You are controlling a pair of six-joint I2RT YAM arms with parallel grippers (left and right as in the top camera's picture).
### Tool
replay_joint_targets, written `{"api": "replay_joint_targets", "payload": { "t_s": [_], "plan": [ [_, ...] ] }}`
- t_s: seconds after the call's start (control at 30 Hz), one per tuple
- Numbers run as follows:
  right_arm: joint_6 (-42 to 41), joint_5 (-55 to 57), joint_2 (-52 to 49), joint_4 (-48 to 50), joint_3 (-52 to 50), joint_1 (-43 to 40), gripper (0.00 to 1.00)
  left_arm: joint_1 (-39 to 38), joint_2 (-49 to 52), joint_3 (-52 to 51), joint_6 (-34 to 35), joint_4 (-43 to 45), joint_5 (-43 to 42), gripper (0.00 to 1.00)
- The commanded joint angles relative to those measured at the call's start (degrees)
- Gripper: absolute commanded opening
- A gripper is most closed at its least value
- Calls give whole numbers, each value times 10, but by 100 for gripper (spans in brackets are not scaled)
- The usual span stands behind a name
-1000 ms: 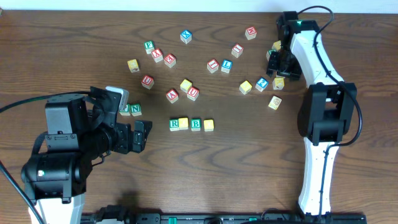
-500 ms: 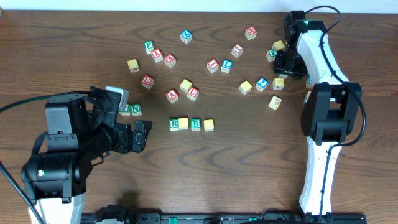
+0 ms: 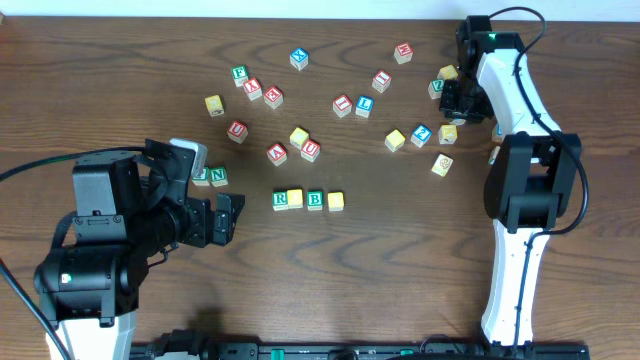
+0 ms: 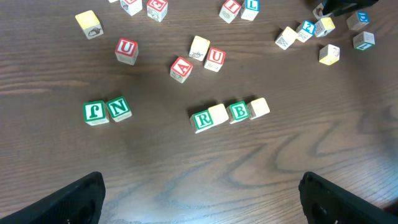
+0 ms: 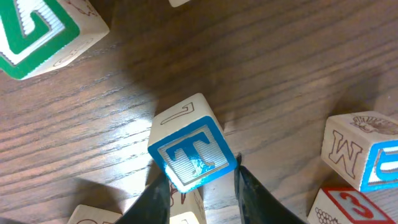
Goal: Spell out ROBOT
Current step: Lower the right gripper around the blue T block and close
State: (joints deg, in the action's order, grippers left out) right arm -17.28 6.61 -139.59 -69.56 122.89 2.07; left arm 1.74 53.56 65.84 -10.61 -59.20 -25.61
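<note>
Near the middle of the brown table (image 3: 400,270), a row of 4 blocks side by side: green R block (image 3: 281,200), yellow block (image 3: 295,198), green B block (image 3: 315,200), second yellow block (image 3: 336,201), each touching or almost touching the next. Not yet in this row, and well apart from it at the far right end among loose blocks, the blue T block (image 5: 191,152), letter face turned to the wrist camera. Right gripper (image 5: 198,186) closing on it, not yet gripping it. Impossible to tell whether lifted or resting on the wood. Near it, a green-lettered block (image 5: 37,31) and a blue-edged block (image 5: 367,149). Left gripper (image 4: 200,186) spread fully wide and holding nothing, over bare wood to the left of the row. Just beside each other on that side, a green J block (image 4: 95,112) and a green N block (image 4: 119,109). Further back, a red A block (image 4: 180,68).
</note>
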Motion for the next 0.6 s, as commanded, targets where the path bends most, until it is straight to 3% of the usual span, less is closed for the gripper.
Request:
{"api": "replay_joint_targets", "payload": {
  "t_s": [0.0, 0.17, 0.37, 0.57],
  "plan": [
    [9, -1, 5, 0, 4, 9, 24, 2, -1, 4, -10, -1, -7, 98],
    [8, -1, 5, 0, 4, 11, 19, 2, -1, 4, -10, -1, -8, 98],
    [8, -1, 5, 0, 4, 11, 23, 2, -1, 4, -10, -1, -8, 98],
    [9, 13, 5, 5, 4, 10, 40, 2, -1, 4, -10, -1, -8, 98]
  ]
}}
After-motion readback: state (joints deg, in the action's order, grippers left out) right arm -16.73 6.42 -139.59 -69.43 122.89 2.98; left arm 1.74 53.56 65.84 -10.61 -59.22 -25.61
